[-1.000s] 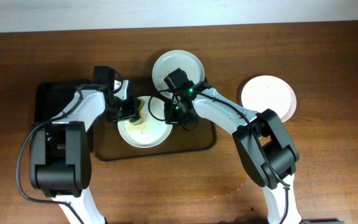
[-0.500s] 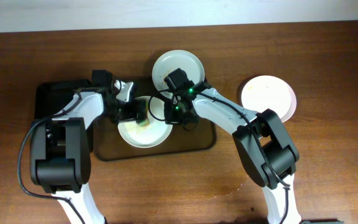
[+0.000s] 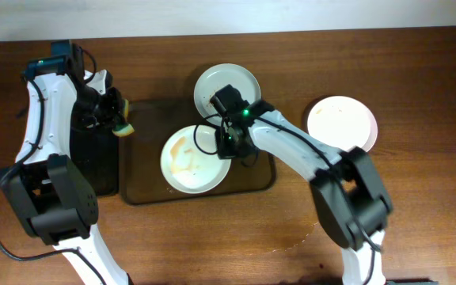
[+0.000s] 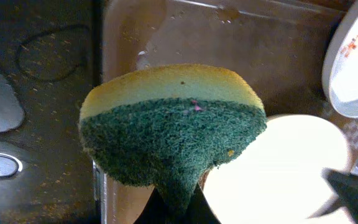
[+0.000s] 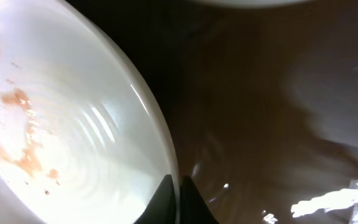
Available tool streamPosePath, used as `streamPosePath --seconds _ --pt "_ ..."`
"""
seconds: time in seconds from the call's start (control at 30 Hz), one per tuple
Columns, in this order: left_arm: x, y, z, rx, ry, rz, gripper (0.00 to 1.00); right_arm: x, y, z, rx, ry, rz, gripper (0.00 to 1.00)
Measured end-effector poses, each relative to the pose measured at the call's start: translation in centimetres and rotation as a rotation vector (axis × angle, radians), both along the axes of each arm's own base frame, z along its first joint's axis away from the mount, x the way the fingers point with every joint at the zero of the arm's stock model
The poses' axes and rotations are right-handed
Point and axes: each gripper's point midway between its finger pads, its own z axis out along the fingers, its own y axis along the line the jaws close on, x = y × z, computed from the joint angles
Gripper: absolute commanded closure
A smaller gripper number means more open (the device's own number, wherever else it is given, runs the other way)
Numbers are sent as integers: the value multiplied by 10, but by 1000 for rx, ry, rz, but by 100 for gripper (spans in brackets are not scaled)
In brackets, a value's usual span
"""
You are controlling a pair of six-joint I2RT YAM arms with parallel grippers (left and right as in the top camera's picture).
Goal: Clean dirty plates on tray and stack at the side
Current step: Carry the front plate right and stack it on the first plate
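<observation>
A white dirty plate (image 3: 192, 161) with orange-brown smears lies on the brown tray (image 3: 143, 162). My right gripper (image 3: 229, 143) is shut on its right rim; the right wrist view shows the rim between the fingers (image 5: 178, 188) and smears on the plate (image 5: 55, 124). A second plate (image 3: 226, 87) sits at the tray's back edge. A third plate (image 3: 341, 124) lies on the table to the right. My left gripper (image 3: 115, 117) is shut on a green-and-yellow sponge (image 3: 123, 127) (image 4: 173, 130), held above the tray's left edge, apart from the plate (image 4: 278, 168).
A smaller black tray (image 3: 93, 162) lies left of the brown tray, under my left arm. The brown tray floor (image 4: 278, 56) looks wet. The wooden table's far edge meets a white wall (image 3: 291, 14).
My left gripper has lifted the sponge off the smeared plate and swung back left to the tray's left edge. The plate is now uncovered. My right gripper stays on its rim.
</observation>
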Motion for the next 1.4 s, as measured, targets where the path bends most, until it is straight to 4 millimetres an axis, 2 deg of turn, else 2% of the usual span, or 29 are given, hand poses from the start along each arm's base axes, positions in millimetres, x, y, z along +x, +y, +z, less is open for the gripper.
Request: streamPosePath --seconds 0.03,0.1,0.2,0.3,0.33,0.43,0.5,0.6,0.73,0.8,0.9,0.93,1.0,1.07,1.1,1.17,1.2,1.3,1.4 --pt "1 1 0 6 -4 1 99 3 -5 15 -28 -53 4 96" --pt "3 3 0 14 -14 2 99 11 -16 62 -122 -230 15 96" --pt "8 4 0 19 -31 3 99 14 -21 102 -305 -446 25 96" --pt "11 5 1 23 -45 3 99 6 -13 133 -551 -687 44 96" --pt "11 5 1 23 -46 3 99 -1 -6 157 -654 -823 36 96" --pt "12 5 1 24 -52 3 99 -17 4 198 -792 -1038 -12 96" --pt "13 5 0 25 -51 3 99 -28 8 217 -847 -1134 -44 96" --pt "12 5 -6 21 -34 3 99 -32 5 230 -896 -1186 -75 96" --pt "11 5 -14 18 -13 3 99 -32 4 231 -902 -1192 -80 96" --pt "11 5 -14 18 -13 3 99 -29 7 220 -862 -1147 -49 96" --pt "11 5 -14 18 -13 3 99 -19 9 185 -737 -973 34 96" --pt "11 5 -14 19 -13 3 99 -11 3 172 -647 -875 43 96" --pt "11 6 -14 21 -13 3 99 6 -21 172 -479 -744 -6 96" --pt "11 5 -14 22 -12 1 99 22 -64 187 -311 -638 -97 96" --pt "11 5 -14 23 -12 1 99 29 -92 193 -250 -592 -153 96" --pt "11 5 -14 25 -12 1 99 40 -153 192 -201 -502 -279 96" --pt "11 5 -14 25 -12 1 99 45 -199 186 -192 -443 -381 96" --pt "11 5 -14 24 -11 1 99 50 -290 161 -182 -340 -596 96" --pt "11 5 -15 24 -11 1 99 49 -346 119 -215 -224 -720 96"
